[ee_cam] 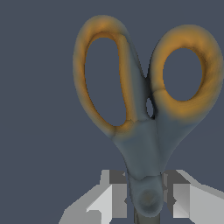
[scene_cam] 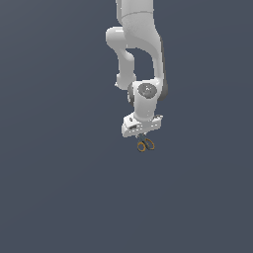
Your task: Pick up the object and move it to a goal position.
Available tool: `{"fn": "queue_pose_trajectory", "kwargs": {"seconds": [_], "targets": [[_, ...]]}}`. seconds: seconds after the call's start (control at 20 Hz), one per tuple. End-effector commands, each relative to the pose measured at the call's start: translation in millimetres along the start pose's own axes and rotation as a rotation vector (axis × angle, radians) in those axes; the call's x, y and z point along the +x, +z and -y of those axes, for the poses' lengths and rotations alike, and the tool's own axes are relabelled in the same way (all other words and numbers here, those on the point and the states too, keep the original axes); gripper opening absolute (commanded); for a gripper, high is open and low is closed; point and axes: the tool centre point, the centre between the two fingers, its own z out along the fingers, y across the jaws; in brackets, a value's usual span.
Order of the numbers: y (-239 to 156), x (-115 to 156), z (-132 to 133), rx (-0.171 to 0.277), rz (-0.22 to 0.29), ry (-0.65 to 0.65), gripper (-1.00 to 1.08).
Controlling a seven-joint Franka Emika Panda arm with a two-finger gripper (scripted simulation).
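arm point(scene_cam: 136, 49) reaches straight down, jaws clamping the scissors point(ee_cam: 146, 118) at the pivot.

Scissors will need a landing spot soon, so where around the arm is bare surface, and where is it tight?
Bare grey surface spreads on both sides of the arm and below the scissors in the exterior view. It is tight only at the gripper, whose fingers flank the scissors' pivot in the wrist view.

Arm point(scene_cam: 136, 39): white, rounded links, dark grey bands at joints, grey disc cap on wrist joint. Gripper point(scene_cam: 142, 137): white block body; fingers point(ee_cam: 116, 199) grey-white, squared.
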Motion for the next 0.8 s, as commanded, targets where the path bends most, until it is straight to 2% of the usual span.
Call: {"fn": "queue_pose_trajectory", "kwargs": {"seconds": [0.0,0.75], "targets": [[-13.7,-5.8,13.6,0.000,-0.001,-0.001,-1.00],[-109.1,-46.7,109.8,-0.003,0.000,0.000,-1.00]]}}
